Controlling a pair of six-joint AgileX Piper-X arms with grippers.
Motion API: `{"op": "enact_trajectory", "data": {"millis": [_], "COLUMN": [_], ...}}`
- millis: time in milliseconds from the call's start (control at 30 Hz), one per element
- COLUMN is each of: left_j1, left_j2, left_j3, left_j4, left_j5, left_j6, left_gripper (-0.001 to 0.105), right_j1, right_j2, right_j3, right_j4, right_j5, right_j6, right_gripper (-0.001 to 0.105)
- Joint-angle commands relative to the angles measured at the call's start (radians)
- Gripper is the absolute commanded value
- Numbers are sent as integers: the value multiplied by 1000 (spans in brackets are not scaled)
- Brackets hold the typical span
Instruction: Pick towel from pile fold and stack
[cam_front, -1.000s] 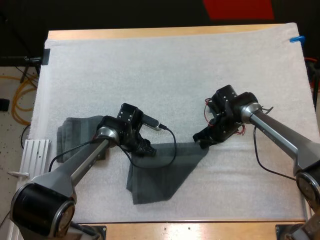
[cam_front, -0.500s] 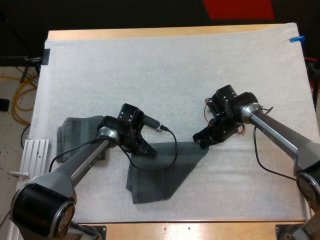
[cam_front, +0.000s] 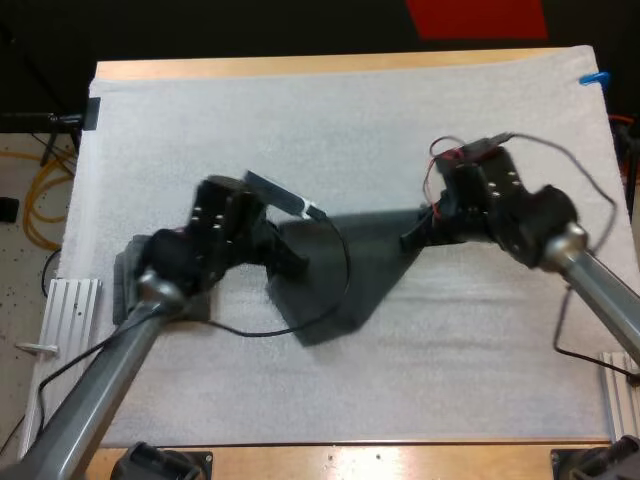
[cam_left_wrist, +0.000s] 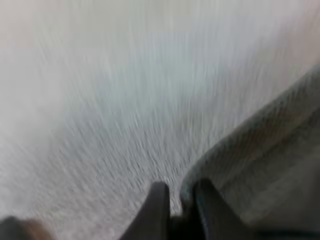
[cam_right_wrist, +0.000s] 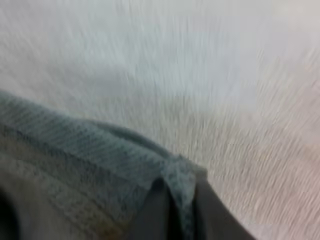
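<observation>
Robot lab bench, wooden table (cam_front: 300, 68), white mat (cam_front: 350, 130), yellow floor cables (cam_front: 45, 205)

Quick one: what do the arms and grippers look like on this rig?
Both arms are round silver-grey tubes, left arm, right arm, with black wrist housings. The left gripper and right gripper each have two tapered black fingers.

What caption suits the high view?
Left gripper and right gripper each pinch a corner of the dark towel, spread over the white mat; another towel lies nearby.
</observation>
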Motion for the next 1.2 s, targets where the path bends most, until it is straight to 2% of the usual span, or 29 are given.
{"op": "enact_trajectory", "data": {"millis": [0,67,200,533,700,833,933,1167], "left_j1": [3,3,3,3,3,3,3,3], "left_j2": [-29,-91,-178,-354,-430,-469,-493,-538], "left_j3": [-17,-44,-57,-57,-57,-57,-57,-57], "left_j4": [24,24,28,196,220,254,298,366], "left_j5": [4,64,93,150,166,239,281,287], "left_j6": [4,4,-33,-97,-144,-175,-204,-222], "left_gripper": [0,0,0,0,0,0,0,0], "right_j1": [5,32,96,256,363,445,504,621], "right_j2": [-38,-108,-218,-349,-389,-428,-456,-478], "right_j3": [-4,-4,-4,-4,-6,-7,-23,-114], "right_j4": [-11,-28,-46,-16,84,170,245,433], "right_j5": [43,81,182,232,326,382,391,395], "right_j6": [-11,-11,-11,13,81,153,221,405], "right_gripper": [0,0,0,0,0,0,0,0]}}
